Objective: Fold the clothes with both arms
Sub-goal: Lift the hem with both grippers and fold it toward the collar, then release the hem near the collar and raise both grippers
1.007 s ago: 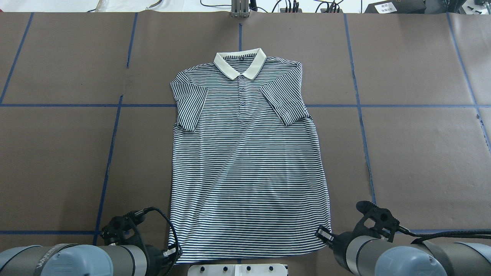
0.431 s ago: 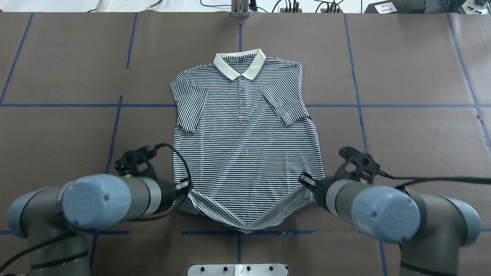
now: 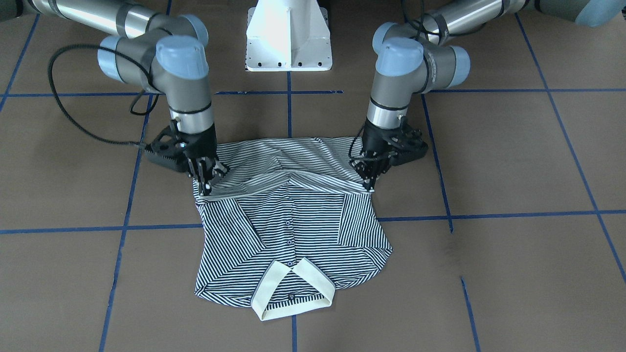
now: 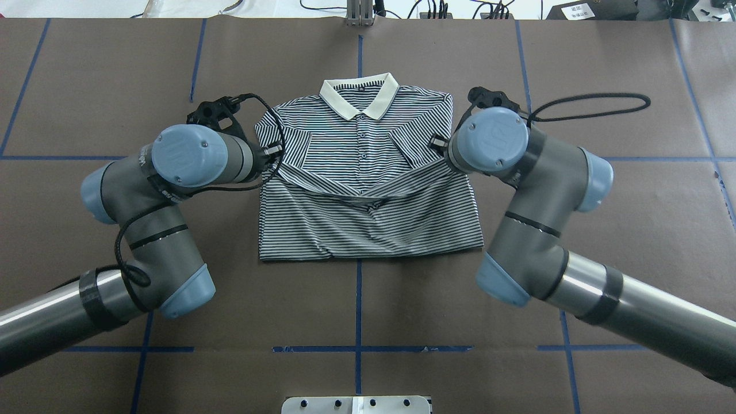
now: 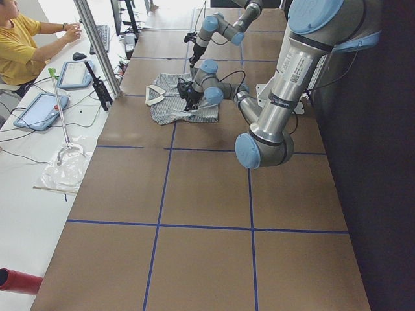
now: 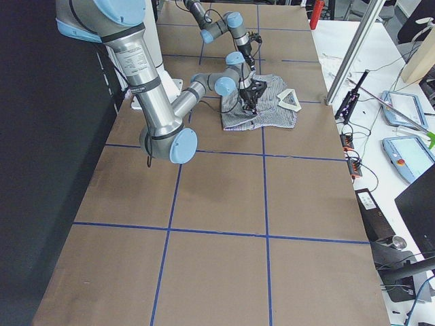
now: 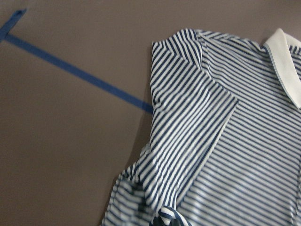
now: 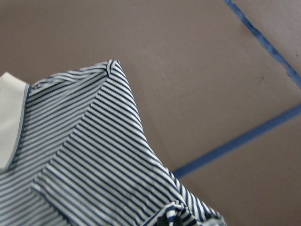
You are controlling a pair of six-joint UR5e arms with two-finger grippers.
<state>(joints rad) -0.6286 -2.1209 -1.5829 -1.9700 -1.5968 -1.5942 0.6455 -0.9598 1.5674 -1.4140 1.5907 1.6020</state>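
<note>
The striped polo shirt (image 4: 368,224) lies front up on the brown table, its cream collar (image 4: 379,106) at the far side. Its lower half is being folded up towards the chest. My left gripper (image 3: 368,184) is shut on one hem corner, held just above the shirt beside its sleeve (image 7: 188,117). My right gripper (image 3: 205,187) is shut on the other hem corner, beside the other sleeve (image 8: 108,141). The hem between them sags in a shallow V (image 4: 356,198). In the overhead view both wrists hide the fingers. Bunched hem shows at the bottom of the left wrist view (image 7: 167,216) and the right wrist view (image 8: 176,212).
The white pedestal base (image 3: 288,34) stands at the near edge between the arms. Blue tape lines (image 4: 357,299) cross the brown table cover. A metal post (image 4: 359,14) and cables sit at the far edge. An operator (image 5: 26,39) sits beyond it by tablets.
Both arms have moved from the table's near edge towards the collar, carrying the hem corners with them. The shirt's lower half is now being folded up towards its upper half.
</note>
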